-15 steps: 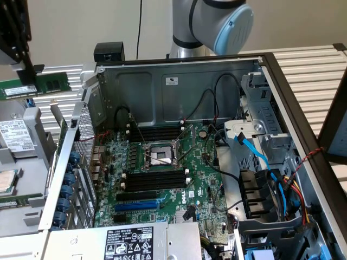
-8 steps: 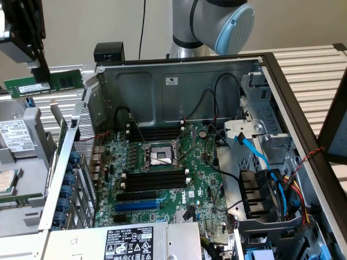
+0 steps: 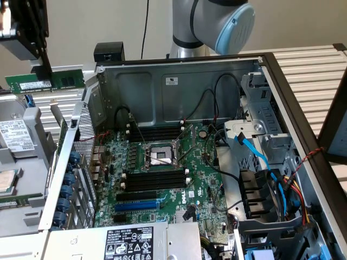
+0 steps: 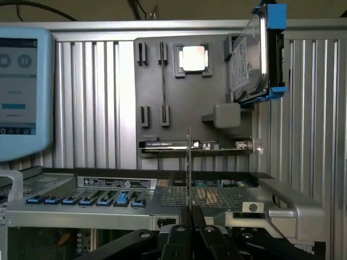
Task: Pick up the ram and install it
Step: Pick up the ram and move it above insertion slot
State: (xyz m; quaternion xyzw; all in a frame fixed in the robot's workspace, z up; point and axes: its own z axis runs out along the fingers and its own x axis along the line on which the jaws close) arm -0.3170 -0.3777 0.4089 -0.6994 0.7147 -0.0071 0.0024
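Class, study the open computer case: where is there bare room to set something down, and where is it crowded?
Free: the ribbed table beyond the case wall, at the exterior view's right. Crowded: the motherboard and the cabled drive bay. The hand holds the ram.

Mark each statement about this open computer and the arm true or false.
1. The end effector grips the long green ram stick. True.
2. The ram stick is seated in the motherboard. False: it hangs in the air outside the open metal computer case, towards the exterior view's left.
3. The long black memory slots beside the square processor socket are empty. True.
4. A card fills the blue slot. False: the blue slot on the green motherboard is empty.
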